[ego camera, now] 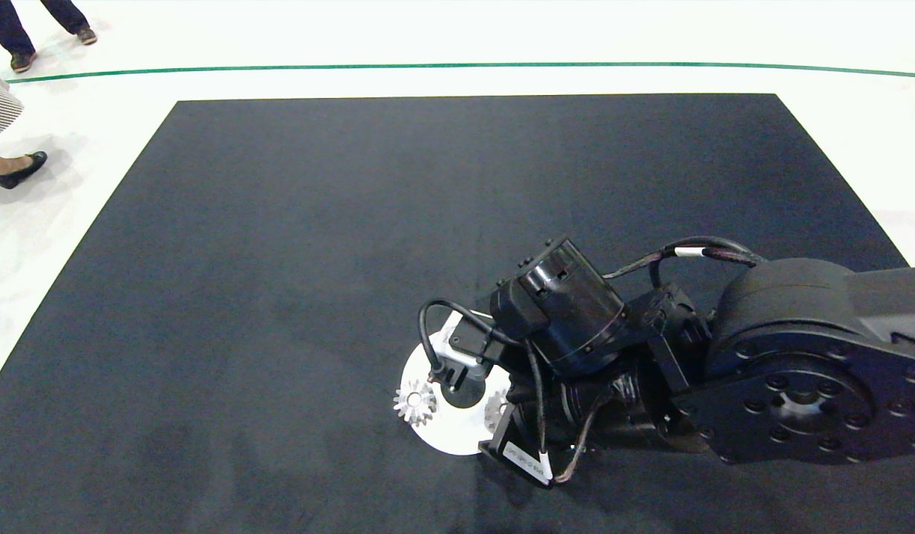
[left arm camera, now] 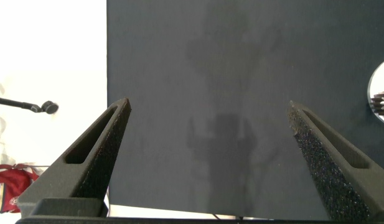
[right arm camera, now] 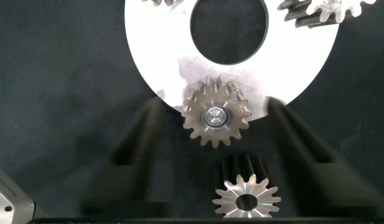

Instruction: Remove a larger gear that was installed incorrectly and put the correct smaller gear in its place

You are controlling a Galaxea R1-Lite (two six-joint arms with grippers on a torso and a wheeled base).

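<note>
- The right pincer [right arm camera: 213, 107] was held low over the white disc [right arm camera: 155, 56], which lay close to the near edge of the counter [ego camera: 279, 259], about midway along it.
- Its fingers were set apart, one on each side of the smaller gear [right arm camera: 215, 116], and no contact with the teeth could be made out.
- The smaller gear was seated on a pin at the disc's rim. The larger gear [right arm camera: 246, 200], with its spiky teeth and open centre hole, lay loose on the counter just beside that rim.
- The step in hand was judged to be the seating and release of the smaller gear.
- To do it well, the gear should be confirmed flat on the disc and fully down the pin.
- The fingers should then be drawn straight up, kept equally clear on both sides, so that no tooth is caught and the gear is not lifted or tilted.
- The loose gear lay near the pincer, so a sideways retreat was judged risky.
- The left pincer [left arm camera: 207, 107] was parked with its fingers wide apart over a bare part of the counter near an edge.
- Four gears were counted: one seated, one loose, and two more gears [right arm camera: 316, 9] cut off at the disc's far rim.
- One disc and two pincers were counted.
</note>
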